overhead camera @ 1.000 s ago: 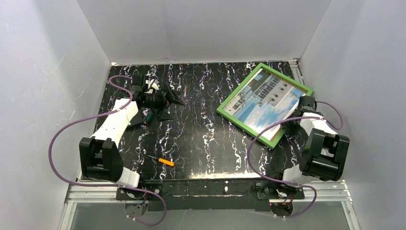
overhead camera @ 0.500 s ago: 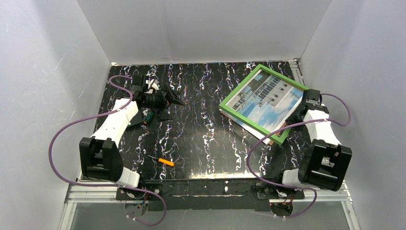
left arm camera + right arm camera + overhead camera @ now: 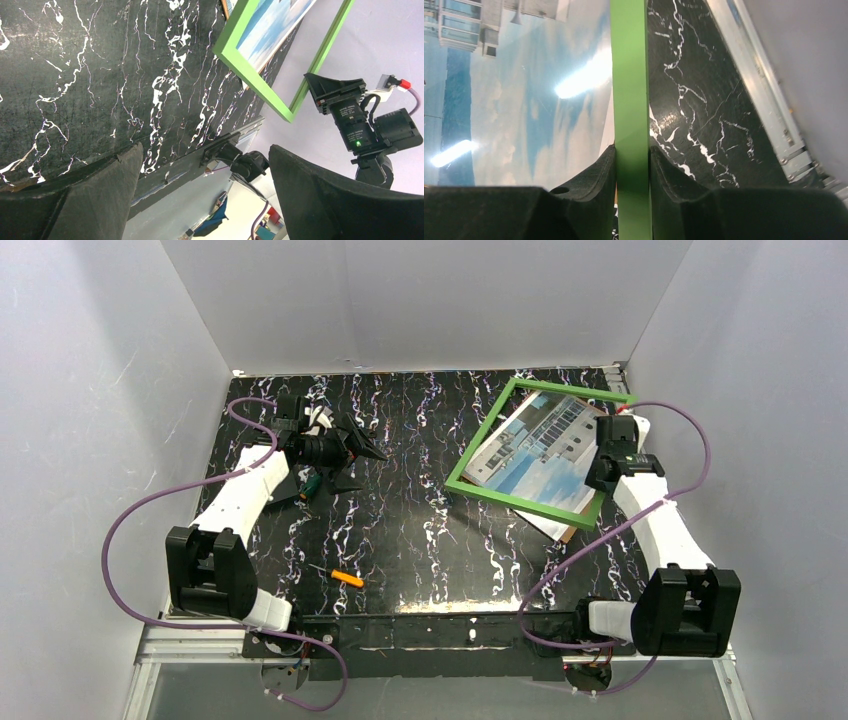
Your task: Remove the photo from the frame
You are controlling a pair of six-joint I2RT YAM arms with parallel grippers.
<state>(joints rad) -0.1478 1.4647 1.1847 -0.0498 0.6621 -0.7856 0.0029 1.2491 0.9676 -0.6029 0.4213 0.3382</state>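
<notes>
The green frame (image 3: 480,436) hangs tilted over the back right of the table, its right side raised. My right gripper (image 3: 605,466) is shut on that side bar; in the right wrist view both fingers (image 3: 594,175) press the green frame (image 3: 629,75). The photo (image 3: 540,450) of a white building under blue sky shows through the opening and lies lower, its near corner poking out past the frame's near edge. In the right wrist view the photo (image 3: 524,90) carries glare. My left gripper (image 3: 365,445) stands open and empty at the back left, far from the frame.
A brown backing board (image 3: 564,533) sticks out under the photo's near corner. A small orange tool (image 3: 347,578) lies near the front left. A small green item (image 3: 313,483) sits under the left arm. White walls close in on three sides.
My right gripper has lifted the frame's right side and swung it toward the back. The photo and backing board stayed lower and now stick out beneath it. The left arm has not moved.
</notes>
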